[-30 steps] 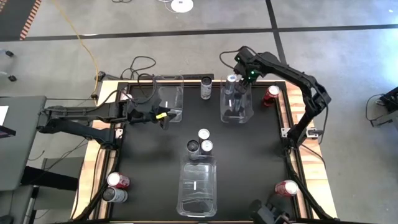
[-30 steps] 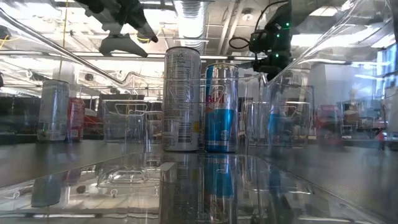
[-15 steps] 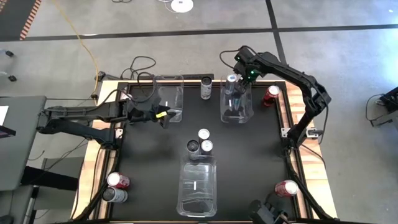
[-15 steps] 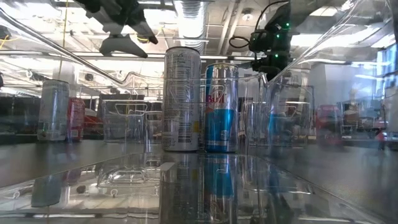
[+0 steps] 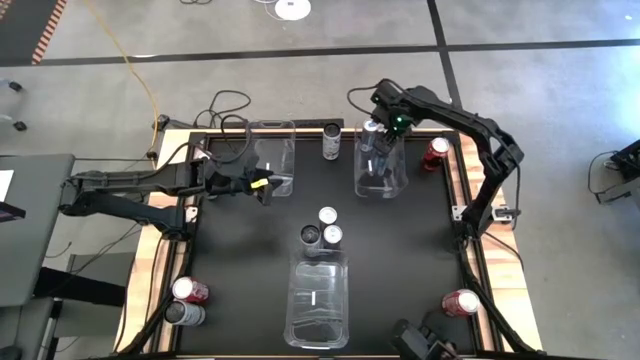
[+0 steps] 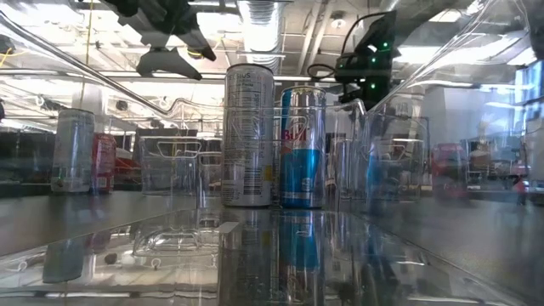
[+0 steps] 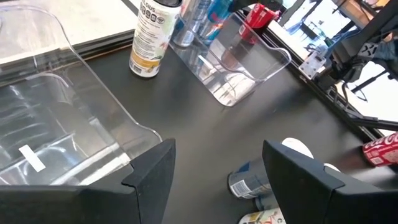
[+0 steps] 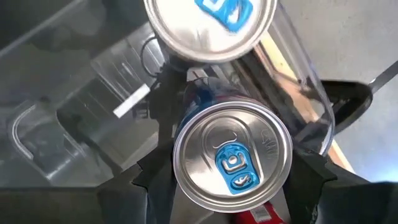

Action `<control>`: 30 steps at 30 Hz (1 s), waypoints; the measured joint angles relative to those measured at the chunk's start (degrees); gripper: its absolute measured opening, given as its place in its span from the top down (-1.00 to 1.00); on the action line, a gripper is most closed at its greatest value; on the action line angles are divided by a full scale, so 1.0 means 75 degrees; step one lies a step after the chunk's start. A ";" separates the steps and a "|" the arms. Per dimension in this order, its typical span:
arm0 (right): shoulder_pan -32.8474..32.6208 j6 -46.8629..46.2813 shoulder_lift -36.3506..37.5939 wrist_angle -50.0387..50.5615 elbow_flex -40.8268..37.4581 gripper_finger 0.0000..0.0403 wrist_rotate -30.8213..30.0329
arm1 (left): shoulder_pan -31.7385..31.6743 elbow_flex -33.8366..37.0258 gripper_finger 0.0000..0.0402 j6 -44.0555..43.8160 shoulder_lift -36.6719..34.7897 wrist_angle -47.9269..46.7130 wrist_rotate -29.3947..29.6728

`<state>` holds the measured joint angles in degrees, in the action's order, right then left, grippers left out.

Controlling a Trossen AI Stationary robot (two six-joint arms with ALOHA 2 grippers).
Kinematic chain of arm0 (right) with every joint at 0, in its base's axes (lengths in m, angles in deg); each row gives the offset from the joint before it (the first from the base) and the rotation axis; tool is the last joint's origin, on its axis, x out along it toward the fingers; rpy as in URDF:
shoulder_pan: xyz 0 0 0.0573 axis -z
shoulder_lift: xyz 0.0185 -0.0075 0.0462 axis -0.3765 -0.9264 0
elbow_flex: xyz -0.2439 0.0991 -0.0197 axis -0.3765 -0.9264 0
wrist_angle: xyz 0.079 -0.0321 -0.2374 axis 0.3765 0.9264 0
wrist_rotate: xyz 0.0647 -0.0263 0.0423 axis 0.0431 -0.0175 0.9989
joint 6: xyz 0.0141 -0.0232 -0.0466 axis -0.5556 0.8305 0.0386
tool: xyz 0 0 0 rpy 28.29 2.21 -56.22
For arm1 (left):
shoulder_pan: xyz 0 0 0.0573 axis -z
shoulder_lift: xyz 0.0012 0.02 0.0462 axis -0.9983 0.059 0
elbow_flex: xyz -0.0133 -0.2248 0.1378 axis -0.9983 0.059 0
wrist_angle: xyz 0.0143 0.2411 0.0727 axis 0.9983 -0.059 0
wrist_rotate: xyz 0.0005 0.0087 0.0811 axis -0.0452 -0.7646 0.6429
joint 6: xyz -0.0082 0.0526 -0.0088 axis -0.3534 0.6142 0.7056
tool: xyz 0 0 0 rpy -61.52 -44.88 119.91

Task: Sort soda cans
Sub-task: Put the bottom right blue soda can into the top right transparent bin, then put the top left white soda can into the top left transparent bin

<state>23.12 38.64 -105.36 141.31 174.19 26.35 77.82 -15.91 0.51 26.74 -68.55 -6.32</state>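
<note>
My right gripper [image 5: 388, 135] is shut on a blue-and-silver soda can [image 8: 233, 163] at the far end of the far-right clear bin [image 5: 381, 172]. Another blue-tabbed can [image 8: 211, 18] stands upright in that bin just beyond it. My left gripper [image 5: 262, 188] hovers open and empty beside the near end of the far-left clear bin [image 5: 272, 150]. Three cans [image 5: 327, 215] stand upright together at the table's middle. A white can with a dark top [image 5: 331, 140] stands between the two far bins. My right gripper pinches the can's side wall [image 8: 186, 186] between its two fingers [image 8: 155, 183], one on each side, just below the silver top. The fingers come from above, pointing steeply down. The can stays upright between the bin's walls; its base is hidden.
A third clear bin [image 5: 318, 295] lies at the near middle. A red can [image 5: 436, 152] stands at the far right edge, another [image 5: 461, 302] at the near right. A red can [image 5: 190, 291] and a grey can [image 5: 184, 313] sit at the near left corner.
My right gripper has sunk a little with the blue-and-silver can, lower into the far-right bin and slightly toward the table's left. Its hold is unchanged.
</note>
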 joint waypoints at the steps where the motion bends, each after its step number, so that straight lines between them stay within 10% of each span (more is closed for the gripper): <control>1: -0.0021 0.0001 -0.0032 -0.0038 0.0006 -0.15 -0.0001 | 0.0000 0.0000 -0.19 -0.0022 0.0000 0.0000 -0.0030; 30: 0.0069 -0.0504 0.0390 -0.0082 0.1145 -0.55 -0.0191 | 0.0003 0.0000 -0.19 -0.0130 -0.0004 -0.0126 -0.0296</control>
<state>23.64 34.86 -102.43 140.70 182.78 24.92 77.84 -15.91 -0.47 26.71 -69.49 -8.54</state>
